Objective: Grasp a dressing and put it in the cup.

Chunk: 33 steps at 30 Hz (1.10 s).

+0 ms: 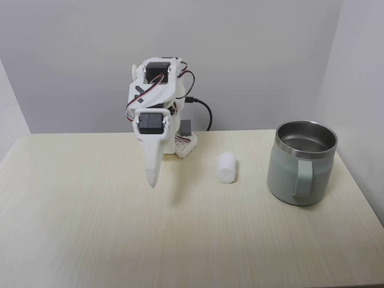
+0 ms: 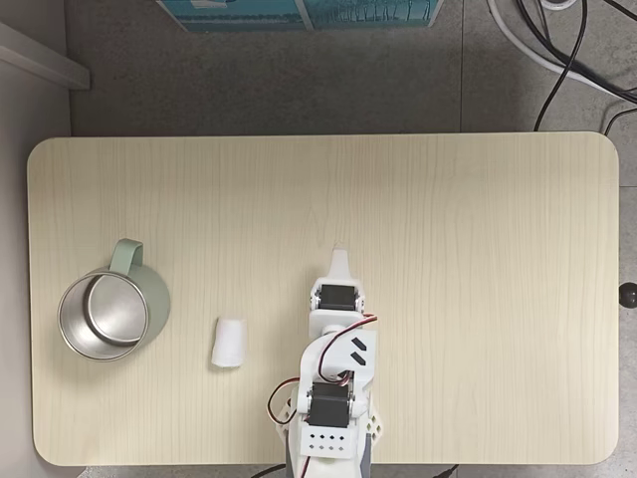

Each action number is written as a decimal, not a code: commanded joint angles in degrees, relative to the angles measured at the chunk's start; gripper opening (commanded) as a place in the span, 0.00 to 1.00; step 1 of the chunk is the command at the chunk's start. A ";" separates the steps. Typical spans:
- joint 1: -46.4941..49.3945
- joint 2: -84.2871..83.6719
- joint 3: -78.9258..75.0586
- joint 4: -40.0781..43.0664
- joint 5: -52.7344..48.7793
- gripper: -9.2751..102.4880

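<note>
The dressing (image 1: 227,167) (image 2: 229,343), a small white soft roll, lies on the light wood table between the arm and the cup. The cup (image 1: 302,163) (image 2: 104,317), a pale grey-green mug with a steel inside, stands upright with nothing in it, its handle toward the table's front. My white gripper (image 1: 152,178) (image 2: 340,259) points down over the table in front of the arm's base, left of the dressing in the front fixed view. Its fingers are closed together with nothing between them, well apart from the dressing.
The arm's base (image 1: 183,144) (image 2: 328,433) sits at the table's back edge with a black cable behind it. In the fixed view from above, cables (image 2: 567,50) lie on the floor beyond the table, and a blue box (image 2: 299,12) at the top edge.
</note>
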 commanded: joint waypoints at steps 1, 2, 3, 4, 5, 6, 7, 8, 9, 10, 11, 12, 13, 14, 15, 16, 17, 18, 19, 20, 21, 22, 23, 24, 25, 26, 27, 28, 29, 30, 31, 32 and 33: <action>-0.53 -0.26 0.53 0.18 -0.26 0.08; -0.70 -0.26 0.53 0.18 -0.53 0.08; -0.97 -0.26 0.53 0.18 -0.79 0.08; -1.41 -0.35 0.62 0.09 -1.23 0.08; -1.67 -0.35 1.05 0.09 -1.58 0.08; -1.85 -0.35 1.85 0.09 -1.76 0.08; -1.93 -0.35 3.08 0.18 -2.02 0.08; -1.93 -0.35 4.48 0.35 -2.20 0.08; -1.93 -0.35 5.98 0.62 -2.55 0.08; -2.20 -0.35 7.73 1.05 -3.08 0.08; -2.64 -0.35 9.58 1.76 -3.69 0.08; -3.16 -0.35 11.51 2.55 -4.31 0.08; -4.04 -0.35 13.62 3.43 -5.27 0.08; -5.01 -0.26 15.82 4.57 -6.24 0.08; -6.06 -0.26 18.28 5.80 -7.03 0.08; -7.21 -0.09 20.83 7.29 -8.09 0.08; -8.61 0.70 23.64 8.96 -9.23 0.08; -9.93 2.11 26.98 10.81 -10.11 0.08; -11.34 4.22 30.50 12.48 -10.99 0.08; -12.92 6.86 34.45 14.41 -11.95 0.08; -14.33 10.11 38.67 16.52 -12.74 0.08; -15.73 13.62 42.80 18.72 -13.62 0.08; -17.23 17.49 47.11 21.18 -14.41 0.08; -18.46 21.45 51.50 23.82 -15.03 0.08; -19.69 25.22 55.63 26.54 -15.91 0.08; -20.74 28.74 59.24 29.09 -16.96 0.09; -21.97 32.17 62.93 31.90 -18.37 0.09; -23.20 35.60 66.09 34.72 -19.60 0.09; -24.52 38.76 69.08 37.53 -21.09 0.09; -25.66 42.01 71.63 40.25 -23.03 0.10; -26.89 45.35 74.09 42.98 -25.14 0.11; -27.69 48.52 76.11 45.44 -26.98 0.12; -28.30 51.68 77.78 47.46 -29.00 0.13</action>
